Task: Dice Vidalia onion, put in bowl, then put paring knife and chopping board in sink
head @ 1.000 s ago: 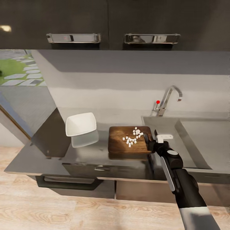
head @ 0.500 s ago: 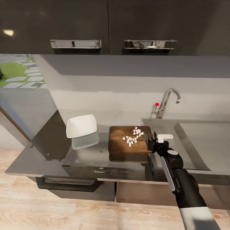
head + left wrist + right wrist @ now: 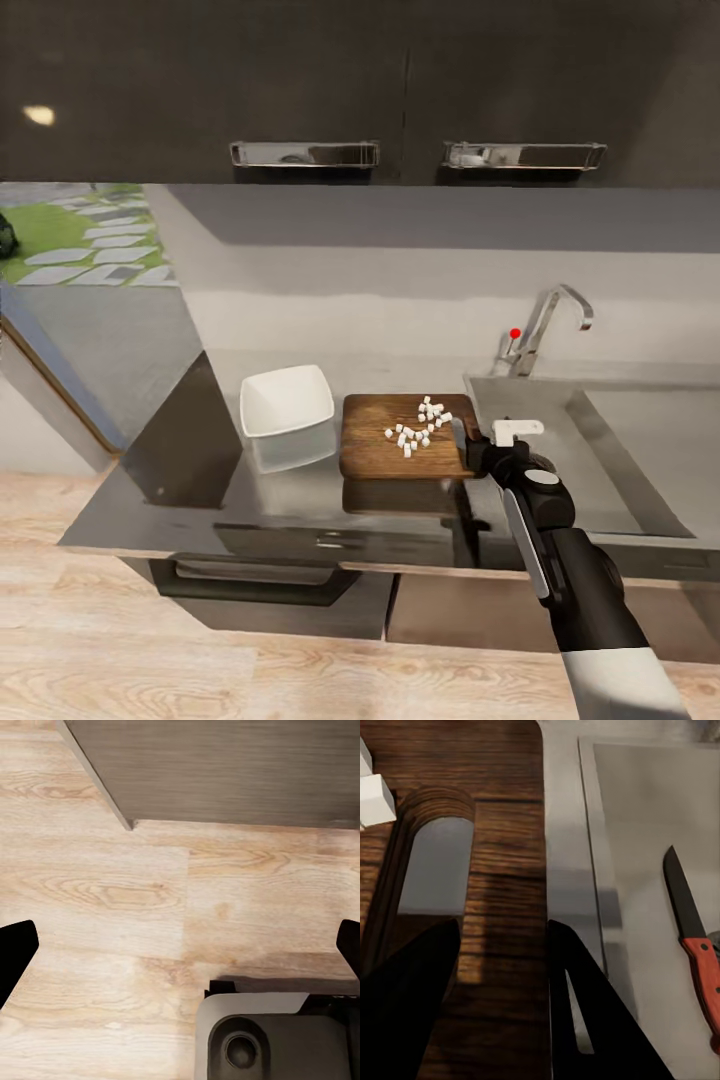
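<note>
The diced onion [image 3: 419, 425] lies as small white cubes on the upper right part of the chopping board [image 3: 380, 455], which is held up off the grey bench [image 3: 200, 470] at the middle of the head frame, with the white bowl [image 3: 287, 402] just beside its left edge. The right pincer [image 3: 478, 440] is at the board's right edge, and in the right wrist view its two dark fingers [image 3: 405, 1012] straddle the board's end, one over the slot-shaped hole [image 3: 435, 866] and one near the rim, so it is clamped on the board. The paring knife [image 3: 694, 937] lies in the steel basin of the sink [image 3: 620, 450], just right of the board. The left pincer [image 3: 180, 952] hangs with fingers spread wide above the wooden floor [image 3: 112, 892], holding nothing. The likely next step is carrying or tipping the board toward the bowl. The risk is that a one-sided hold lets the board sag or twist, rolling the loose cubes off onto the bench or floor before they reach the bowl; a fast sweep could also knock the bowl aside.
</note>
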`<state>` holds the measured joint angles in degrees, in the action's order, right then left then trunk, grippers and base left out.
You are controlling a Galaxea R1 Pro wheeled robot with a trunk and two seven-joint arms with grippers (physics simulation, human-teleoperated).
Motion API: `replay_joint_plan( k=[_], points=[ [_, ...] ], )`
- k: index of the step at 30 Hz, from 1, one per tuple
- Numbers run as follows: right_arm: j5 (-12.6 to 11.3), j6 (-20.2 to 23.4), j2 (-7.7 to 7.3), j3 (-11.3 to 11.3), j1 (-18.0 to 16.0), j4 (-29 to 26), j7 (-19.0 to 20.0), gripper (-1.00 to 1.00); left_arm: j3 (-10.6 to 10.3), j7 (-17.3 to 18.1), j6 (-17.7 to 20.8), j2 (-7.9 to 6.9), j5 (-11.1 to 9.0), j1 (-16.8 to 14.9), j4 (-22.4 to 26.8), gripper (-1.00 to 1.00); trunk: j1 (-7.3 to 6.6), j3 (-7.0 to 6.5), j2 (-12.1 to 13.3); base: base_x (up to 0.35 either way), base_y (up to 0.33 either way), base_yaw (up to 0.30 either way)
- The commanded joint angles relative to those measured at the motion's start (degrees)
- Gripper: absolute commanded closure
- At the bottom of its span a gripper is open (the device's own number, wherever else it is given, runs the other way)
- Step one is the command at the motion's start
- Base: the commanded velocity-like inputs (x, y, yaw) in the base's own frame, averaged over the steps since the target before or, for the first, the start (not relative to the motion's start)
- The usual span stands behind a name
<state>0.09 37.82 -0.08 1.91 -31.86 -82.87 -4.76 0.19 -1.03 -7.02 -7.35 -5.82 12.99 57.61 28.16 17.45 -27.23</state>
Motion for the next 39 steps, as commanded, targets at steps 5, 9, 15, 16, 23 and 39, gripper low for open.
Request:
replay_joint_plan(
  k=[5, 9, 15, 16, 23, 39],
  points=[
    [0.0, 0.3, -0.01, 0.1, 0.0, -0.2, -0.3, 1.00, -0.1, -0.1, -0.1, -0.04, -0.6, 0.0, 0.1, -1.00, 0.03, -0.38, -0.1, 0.000, 0.036, 0.000],
    [0.0, 0.3, -0.01, 0.1, 0.0, -0.2, -0.3, 1.00, -0.1, -0.1, -0.1, -0.04, -0.6, 0.0, 0.1, -1.00, 0.03, -0.74, -0.1, 0.000, 0.003, 0.000],
    [0.0, 0.4, -0.01, 0.0, 0.0, -0.2, -0.3, 1.00, -0.1, -0.1, -0.1, -0.04, -0.6, 0.0, 0.1, -1.00, 0.03, -1.29, -0.1, 0.000, 0.000, 0.000],
    [0.1, 0.4, -0.01, 0.0, 0.0, -0.2, -0.3, 1.00, -0.1, -0.1, -0.1, -0.04, -0.6, 0.0, 0.1, -1.00, 0.03, -1.39, -0.1, 0.000, 0.000, 0.000],
    [2.8, 0.5, 0.06, 0.0, 0.0, -0.3, -1.1, 1.00, -0.1, -0.1, -0.1, -0.04, -0.6, 0.0, 0.1, -1.00, 0.03, -2.03, -0.1, 0.000, 0.014, 0.000],
    [3.3, 0.5, 0.08, 0.1, 0.0, -0.3, -1.1, 1.00, -0.1, -0.1, -0.1, -0.04, -0.6, 0.0, -0.1, -1.00, 0.03, -3.50, -0.1, 0.000, 0.171, 0.000]
  ],
)
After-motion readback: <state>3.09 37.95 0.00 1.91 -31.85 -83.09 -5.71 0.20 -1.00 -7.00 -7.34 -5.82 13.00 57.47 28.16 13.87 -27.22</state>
